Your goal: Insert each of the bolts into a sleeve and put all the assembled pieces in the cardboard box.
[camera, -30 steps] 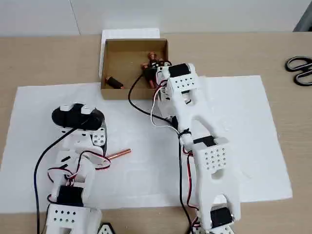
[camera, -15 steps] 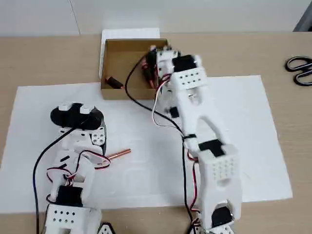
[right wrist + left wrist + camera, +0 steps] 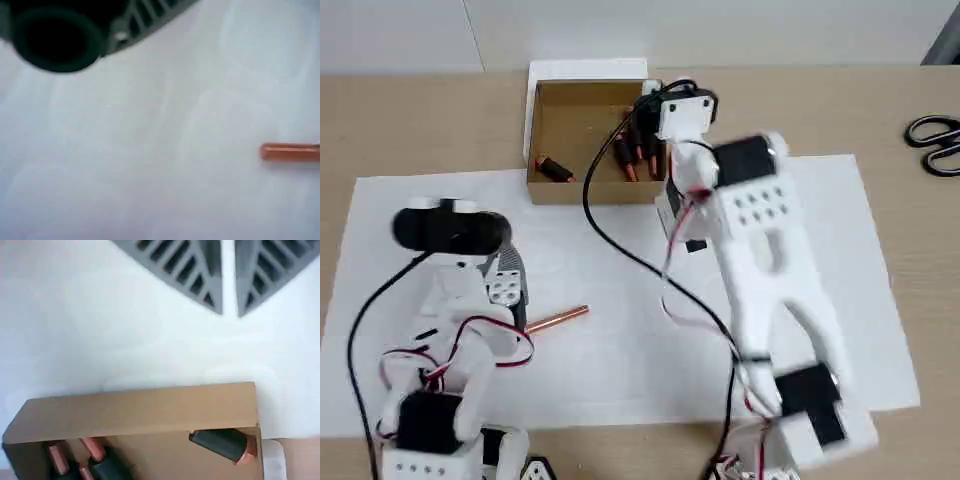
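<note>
A cardboard box (image 3: 590, 190) stands at the back of the white paper. In it lie several black sleeves with copper bolts, one (image 3: 555, 168) at the left and others (image 3: 630, 155) at the right; the left wrist view shows the box (image 3: 140, 410) with one piece (image 3: 222, 444) near a corner. A bare copper bolt (image 3: 558, 319) lies on the paper beside the left arm, and its end (image 3: 290, 151) shows in the right wrist view. My left gripper (image 3: 229, 312) is shut and empty over the paper. Raised above the box's right side, my right gripper (image 3: 650, 130) holds a black sleeve (image 3: 55, 42) end-on.
White paper (image 3: 820, 250) covers most of the wooden table. Black scissors (image 3: 935, 143) lie at the far right, off the paper. A white sheet (image 3: 585, 70) pokes out behind the box. The right arm's black cable (image 3: 620, 240) trails across the paper.
The right arm has lifted out of the box and risen high over its right side. The left arm's head has swung to the left. The loose bolt has not moved.
</note>
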